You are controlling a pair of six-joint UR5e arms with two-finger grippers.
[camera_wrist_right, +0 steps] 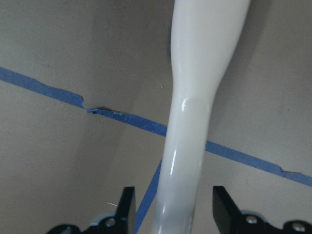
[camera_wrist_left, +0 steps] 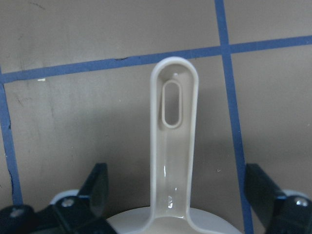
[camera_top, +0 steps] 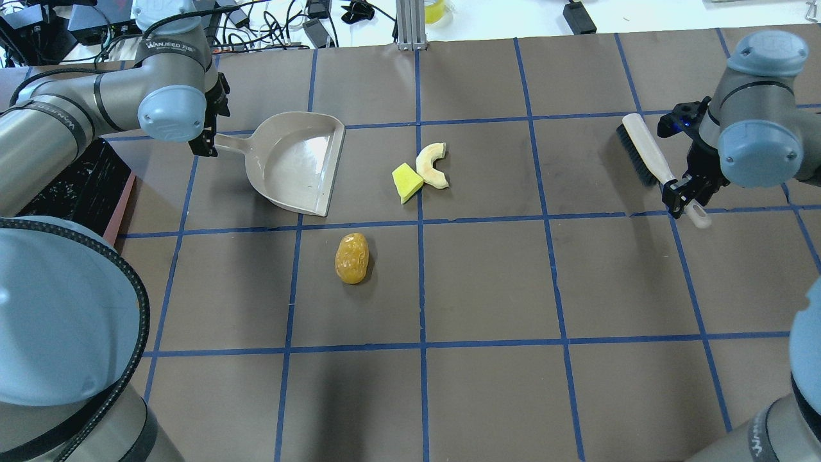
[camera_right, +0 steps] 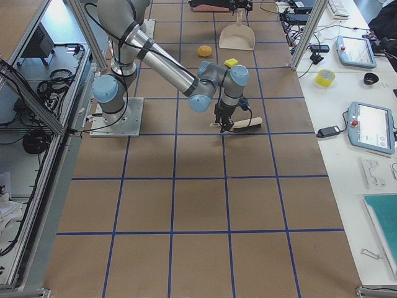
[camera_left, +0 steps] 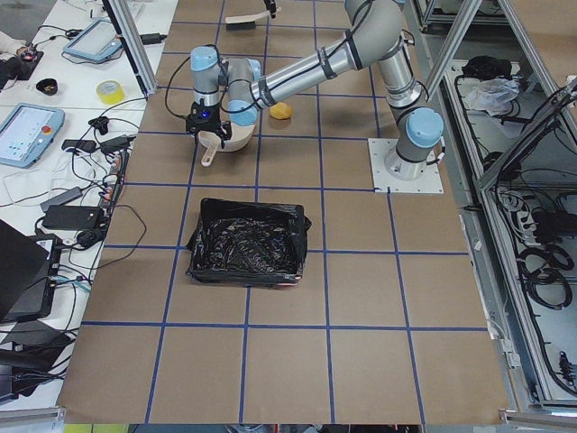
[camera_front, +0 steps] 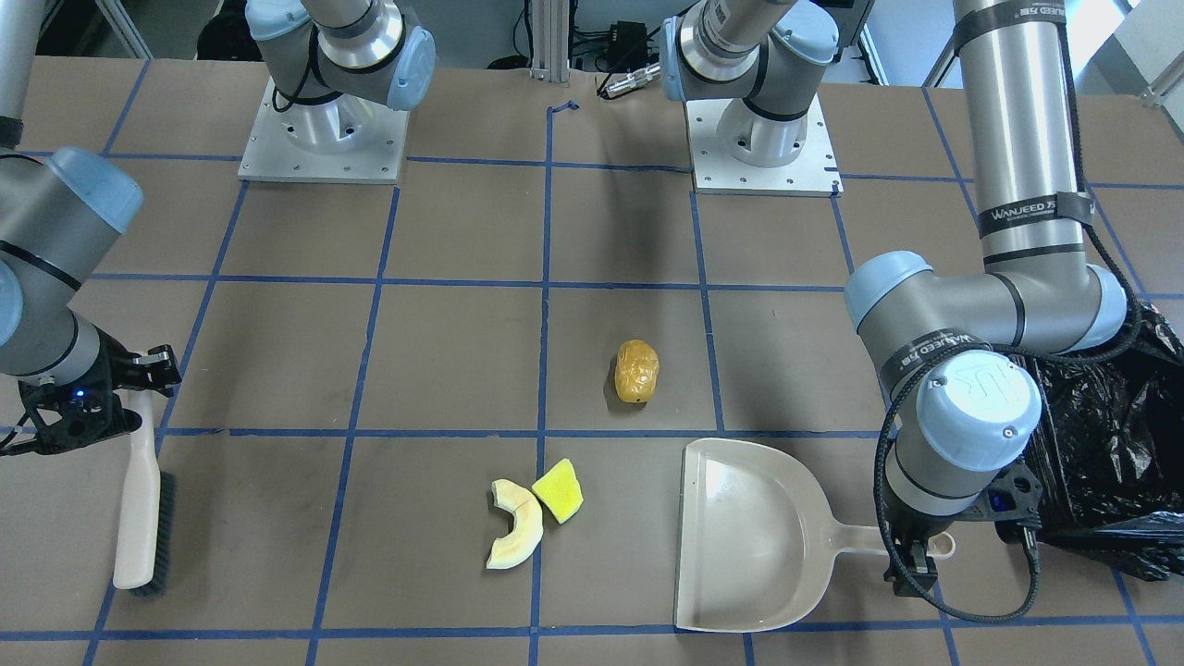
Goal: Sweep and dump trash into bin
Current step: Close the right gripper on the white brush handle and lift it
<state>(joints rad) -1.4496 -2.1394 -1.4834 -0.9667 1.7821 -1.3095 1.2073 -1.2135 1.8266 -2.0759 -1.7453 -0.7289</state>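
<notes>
Pink, black-lined bin sits near the left gripper, on the side away from the pan's scoop. Beige dustpan handle lies below its wide-spread jaws, untouched. Brush handle lies between right gripper jaws, parted with slim gaps. Trash lies on the table between both grippers: brown lump nearer the left jaws, rind slice touching yellow-green wedge.

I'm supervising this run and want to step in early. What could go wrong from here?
The left gripper is wide open above the narrow handle of the beige plastic dustpan; closing off-centre could swivel the pan.
The golden-brown wrinkled oval lump lies apart from the pale yellow curved rind slice and yellow-green wedge, and may roll when brushed.
</notes>
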